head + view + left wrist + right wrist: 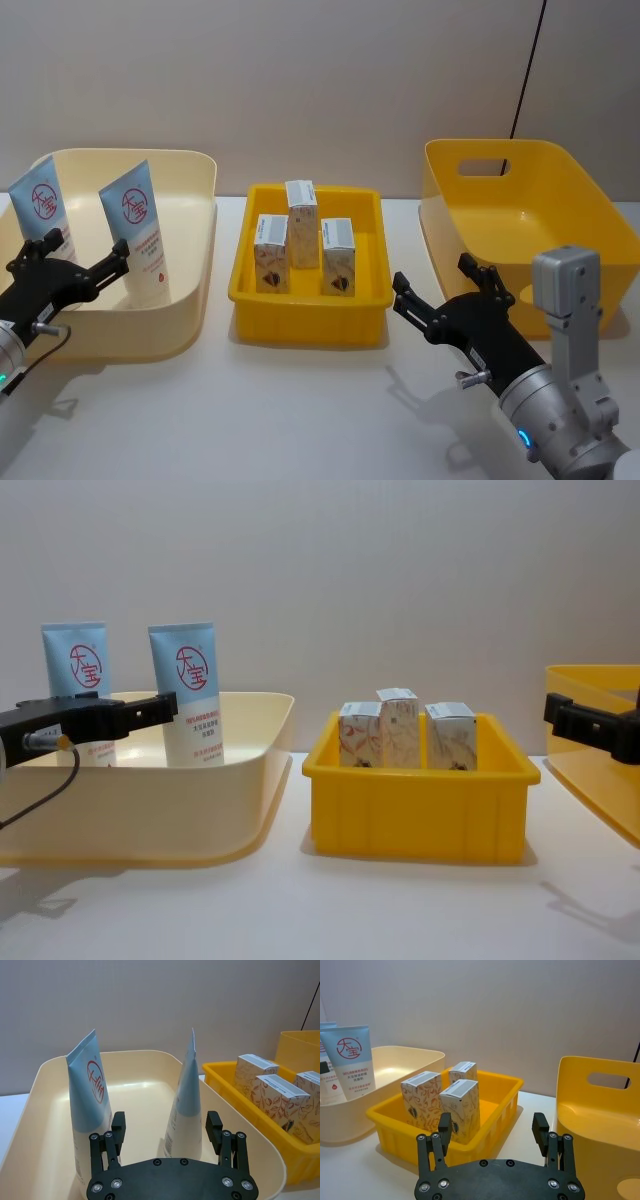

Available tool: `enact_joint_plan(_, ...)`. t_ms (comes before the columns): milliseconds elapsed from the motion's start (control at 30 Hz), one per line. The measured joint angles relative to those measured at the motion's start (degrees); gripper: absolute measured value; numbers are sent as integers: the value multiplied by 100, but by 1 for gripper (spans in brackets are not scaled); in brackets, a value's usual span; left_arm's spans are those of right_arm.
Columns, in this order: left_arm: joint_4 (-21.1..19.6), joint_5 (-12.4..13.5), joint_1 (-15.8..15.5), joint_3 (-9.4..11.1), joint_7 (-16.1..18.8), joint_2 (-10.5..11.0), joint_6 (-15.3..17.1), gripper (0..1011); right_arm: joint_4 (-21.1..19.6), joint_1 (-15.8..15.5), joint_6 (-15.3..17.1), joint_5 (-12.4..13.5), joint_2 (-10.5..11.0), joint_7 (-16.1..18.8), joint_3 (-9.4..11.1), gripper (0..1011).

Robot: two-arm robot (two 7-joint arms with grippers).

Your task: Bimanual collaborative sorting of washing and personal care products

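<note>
Two light-blue-and-white tubes [42, 212] [140, 228] with a red round logo stand upright in the cream bin [190, 180] at the left. My left gripper [80, 252] hovers open at that bin's near side, just short of the tubes and holding nothing; in the left wrist view the nearer tube [186, 1105] rises beyond its fingers [118, 1125]. Three white cartons [271, 254] [302, 210] [338, 256] with reddish swirls stand in the yellow tray [310, 325] at the centre. My right gripper [435, 275] is open and empty, right of the tray.
A deep yellow bin [560, 180] with a handle slot stands at the right, holding nothing that I can see. White table runs along the front of the three containers. A plain wall closes the back, with a black cable [528, 70] at the upper right.
</note>
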Motion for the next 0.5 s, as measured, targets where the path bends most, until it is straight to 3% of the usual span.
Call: enact_joint_plan(500,5,9,0,-4,-6,-8,-17,1002,0,0,0,0,0,0,0,1001)
